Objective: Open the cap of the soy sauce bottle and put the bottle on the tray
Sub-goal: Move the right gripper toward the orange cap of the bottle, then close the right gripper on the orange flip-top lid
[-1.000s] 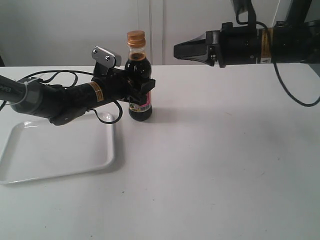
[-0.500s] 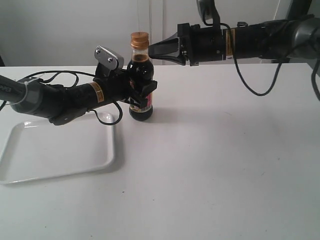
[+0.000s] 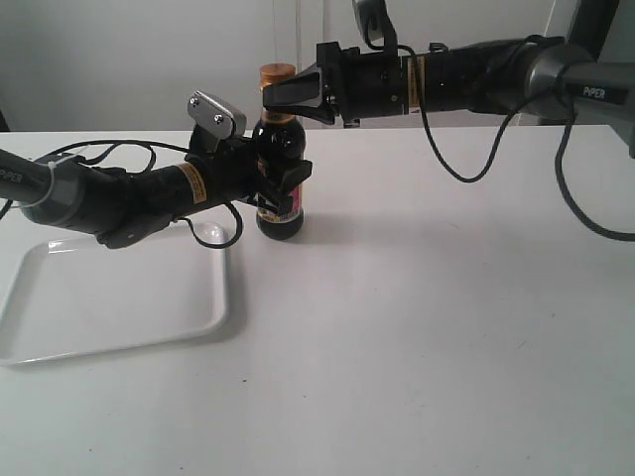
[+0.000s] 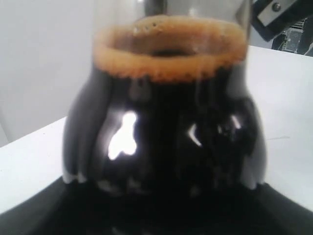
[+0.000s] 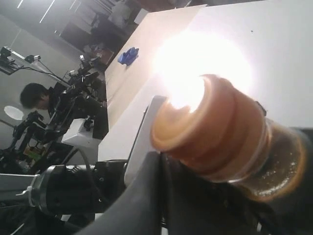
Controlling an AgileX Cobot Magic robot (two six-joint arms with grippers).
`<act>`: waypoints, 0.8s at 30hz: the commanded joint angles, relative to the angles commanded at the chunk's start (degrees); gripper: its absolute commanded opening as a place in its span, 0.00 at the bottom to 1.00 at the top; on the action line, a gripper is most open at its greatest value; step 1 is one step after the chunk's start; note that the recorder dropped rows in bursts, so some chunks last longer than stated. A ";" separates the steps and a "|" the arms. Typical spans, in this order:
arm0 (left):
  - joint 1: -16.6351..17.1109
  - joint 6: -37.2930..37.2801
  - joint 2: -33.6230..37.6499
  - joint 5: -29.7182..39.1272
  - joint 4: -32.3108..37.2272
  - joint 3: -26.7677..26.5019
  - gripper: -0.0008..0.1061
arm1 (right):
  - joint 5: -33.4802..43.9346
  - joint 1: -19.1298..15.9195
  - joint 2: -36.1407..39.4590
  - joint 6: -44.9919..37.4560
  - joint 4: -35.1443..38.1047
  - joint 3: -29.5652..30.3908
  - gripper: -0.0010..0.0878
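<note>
Black right gripper (image 3: pixel 270 97) sits shut beside the cap (image 3: pixel 274 73), not gripping it yet. Left gripper (image 3: pixel 281 178) is clenched on the bottle (image 3: pixel 277 203), standing on the table at 2 o'clock from the tray (image 3: pixel 60 322). Risk imo: off-centre squeeze tips the bottle or spills sauce.

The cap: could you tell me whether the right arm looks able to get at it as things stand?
Probably yes. The right gripper is already at the cap, its fingers shut together beside it, nothing between; the left gripper holds the soy sauce bottle lower down.
</note>
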 joint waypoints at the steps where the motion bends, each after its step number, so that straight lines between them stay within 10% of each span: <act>1: 0.00 0.00 0.00 0.00 0.00 0.00 0.01 | 0.00 0.00 0.13 0.00 0.00 0.00 0.01; 24: 0.00 1.45 0.00 0.00 2.08 0.00 0.01 | 0.00 0.00 1.38 0.20 4.48 -0.61 0.01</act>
